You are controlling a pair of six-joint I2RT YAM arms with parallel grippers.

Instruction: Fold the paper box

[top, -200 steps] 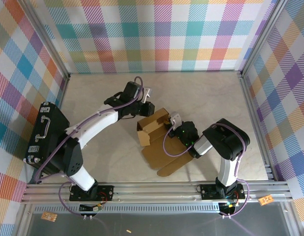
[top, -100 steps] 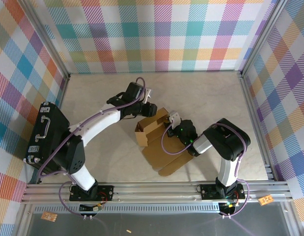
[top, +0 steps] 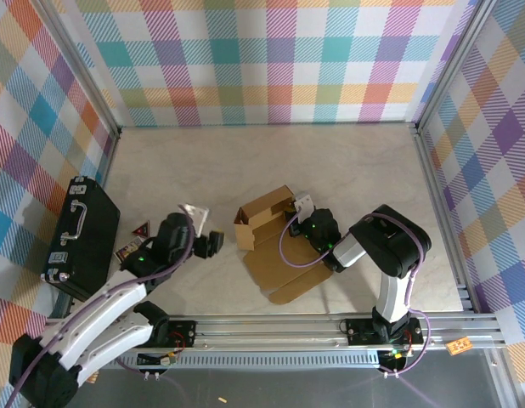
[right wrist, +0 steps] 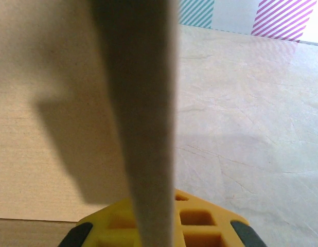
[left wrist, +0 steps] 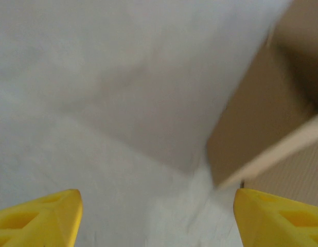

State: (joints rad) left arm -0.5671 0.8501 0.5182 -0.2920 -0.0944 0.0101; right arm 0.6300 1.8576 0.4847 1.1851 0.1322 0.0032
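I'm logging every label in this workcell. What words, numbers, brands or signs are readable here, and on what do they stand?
No text is readable in any view.
The paper box: plain brown, no print visible.
Black case: no label legible.
Red triangle sign beside the case: too small to read.
Orange tags by the front frame: markings too small to read.
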